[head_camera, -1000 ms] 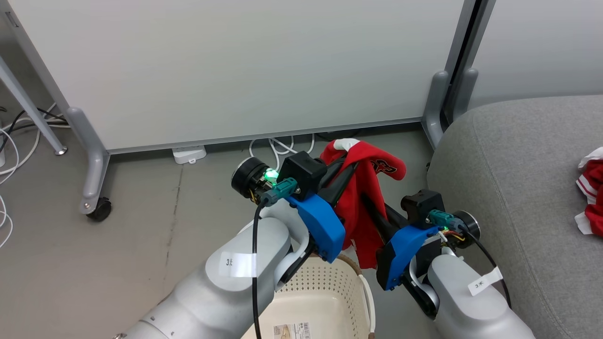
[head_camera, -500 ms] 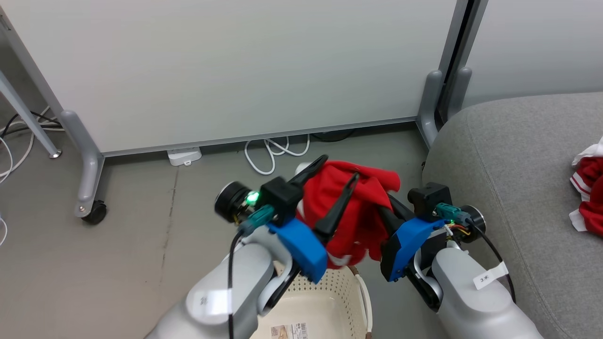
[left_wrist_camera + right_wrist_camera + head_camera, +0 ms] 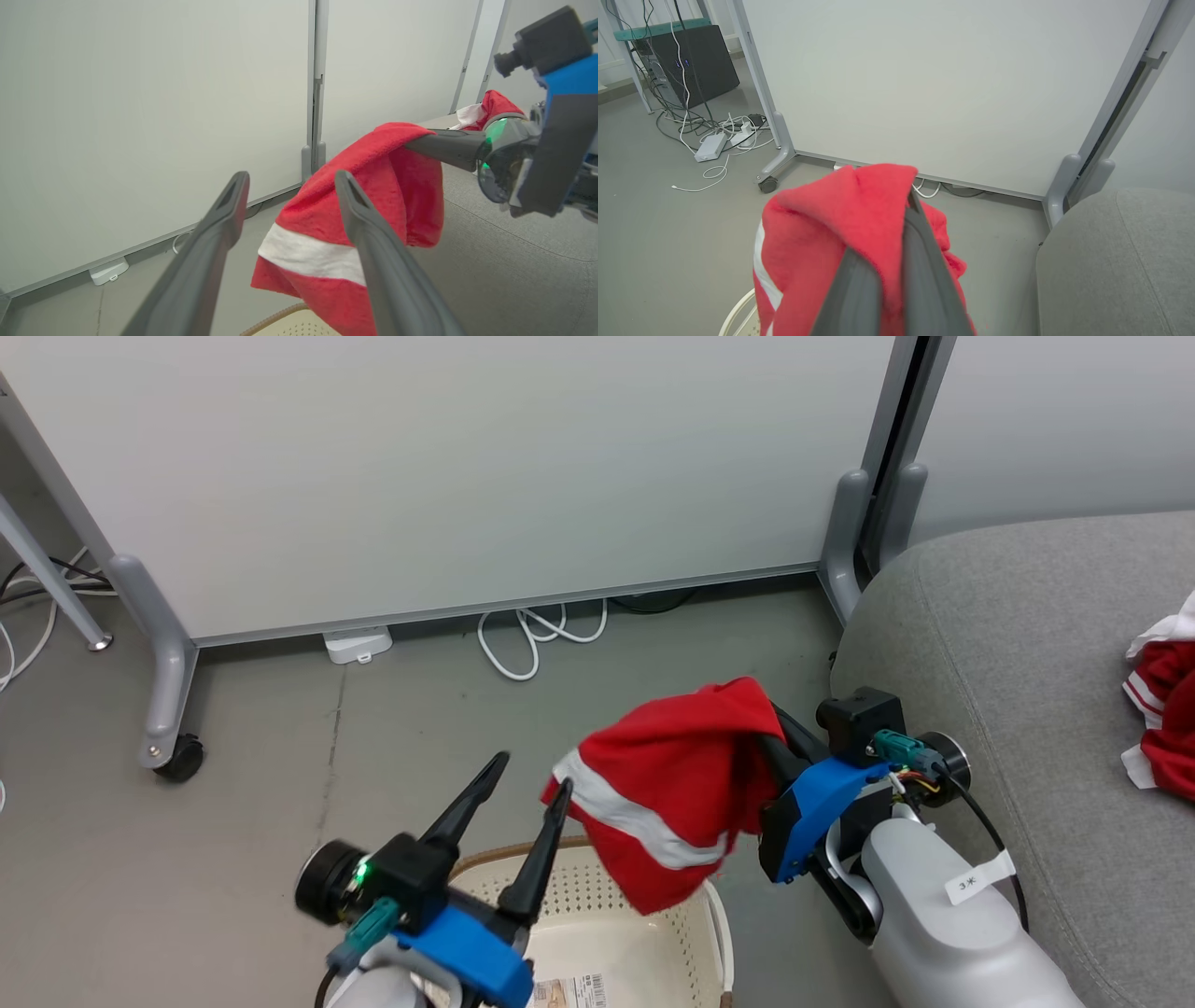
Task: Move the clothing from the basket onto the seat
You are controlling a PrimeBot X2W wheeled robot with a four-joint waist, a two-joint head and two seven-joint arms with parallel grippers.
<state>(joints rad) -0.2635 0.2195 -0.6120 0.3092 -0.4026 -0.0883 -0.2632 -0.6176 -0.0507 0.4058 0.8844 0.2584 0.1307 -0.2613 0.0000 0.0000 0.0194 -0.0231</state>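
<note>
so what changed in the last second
The left gripper let go of the garment, opened and dropped back towards the basket. The right gripper stays shut on the garment, which now hangs from it alone. Basket, seat and the clothing on the seat are as before.

The hanging garment [image 3: 667, 784] is bright red with one white band. The basket [image 3: 597, 896] is cream-white, dotted with holes, under a brown rim. The seat [image 3: 1008, 644] on the right is plain grey. The second garment [image 3: 1162, 709] is red with white trim. The left gripper [image 3: 532, 775] is black over blue.
</note>
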